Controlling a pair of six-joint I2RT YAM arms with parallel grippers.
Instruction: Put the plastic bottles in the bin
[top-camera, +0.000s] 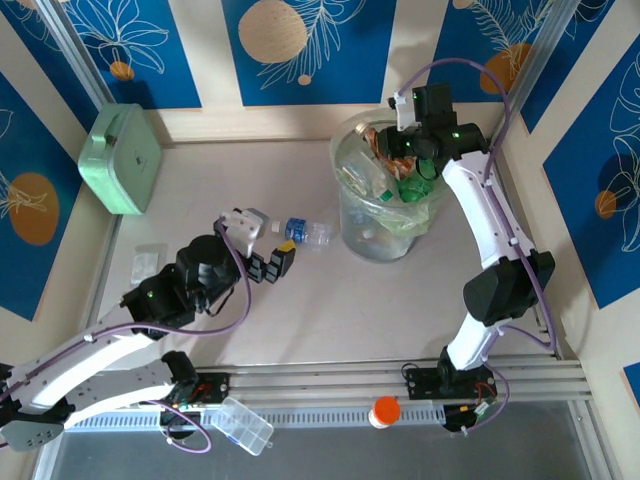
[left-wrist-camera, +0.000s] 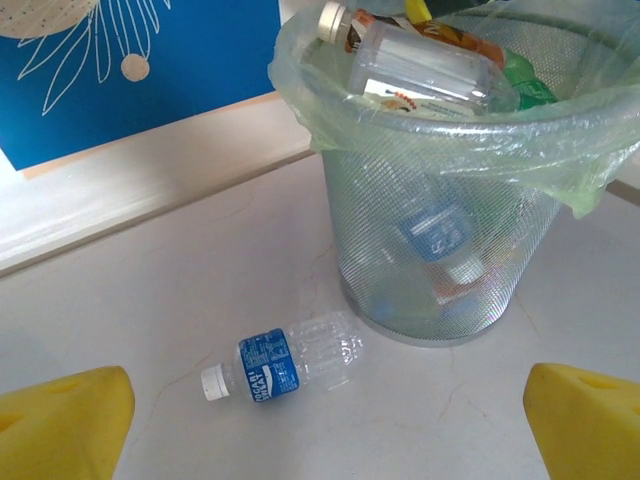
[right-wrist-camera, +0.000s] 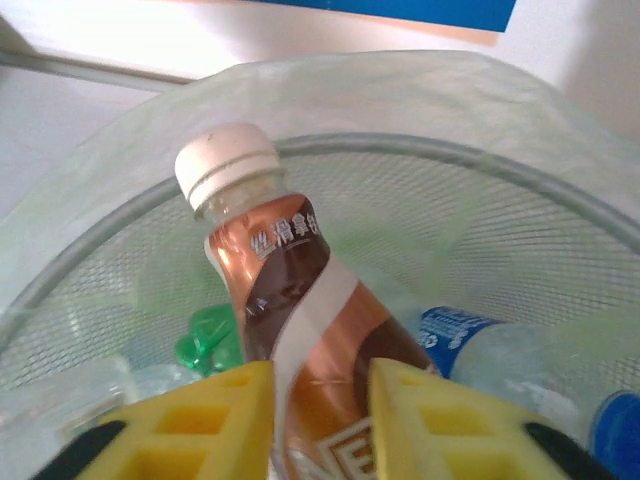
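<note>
Your right pincer (right-wrist-camera: 320, 400) sits over the mouth of the bin (left-wrist-camera: 370, 230) with its yellow fingers pressed against either side of a brown-labelled bottle (right-wrist-camera: 300, 300). The grip is low on the body and the white cap points up and away, so the bottle hangs tilted above the others already inside. That placement makes sense: the bottle is inside the rim, so it should fall onto the pile rather than onto the desk (top-camera: 300, 320). The pile reaches near the rim, though, so the bottle may come to rest high or lean on the liner (left-wrist-camera: 560, 160).

Your left pincer (top-camera: 275, 262) is spread wide and holds nothing. It hovers well above the desk and faces the blue-labelled bottle (left-wrist-camera: 285, 362), which lies on its side near the foot of the bin, cap towards the pincer. The wide spread suits a bottle lying flat. It looks like the last one on the desk. A round, empty bottle rolls easily, so I'd close across its middle, not near the cap.
</note>
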